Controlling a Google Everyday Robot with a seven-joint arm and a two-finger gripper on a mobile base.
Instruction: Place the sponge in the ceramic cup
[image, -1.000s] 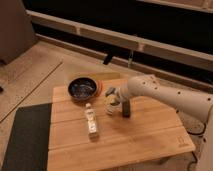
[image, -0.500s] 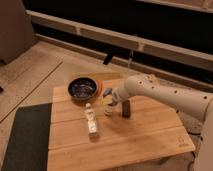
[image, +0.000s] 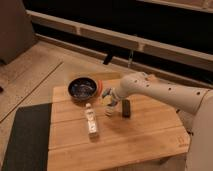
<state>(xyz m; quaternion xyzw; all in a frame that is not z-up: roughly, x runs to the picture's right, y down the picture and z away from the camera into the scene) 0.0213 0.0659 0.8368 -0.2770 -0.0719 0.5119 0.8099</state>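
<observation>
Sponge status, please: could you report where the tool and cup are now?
Tool low over table middle, beside black block. Sponge at tool tip, just above ceramic cup, not yet in. Bottle, bowl off to the side.

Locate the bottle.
Camera view: the bottle lies left of centre on the table, in front of the bowl; the gripper is to its right, beside the black block.

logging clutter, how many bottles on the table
1. The white bottle lies on the table in front of the dark bowl. The gripper hangs between bowl and black block; the arm may hide more.
</observation>
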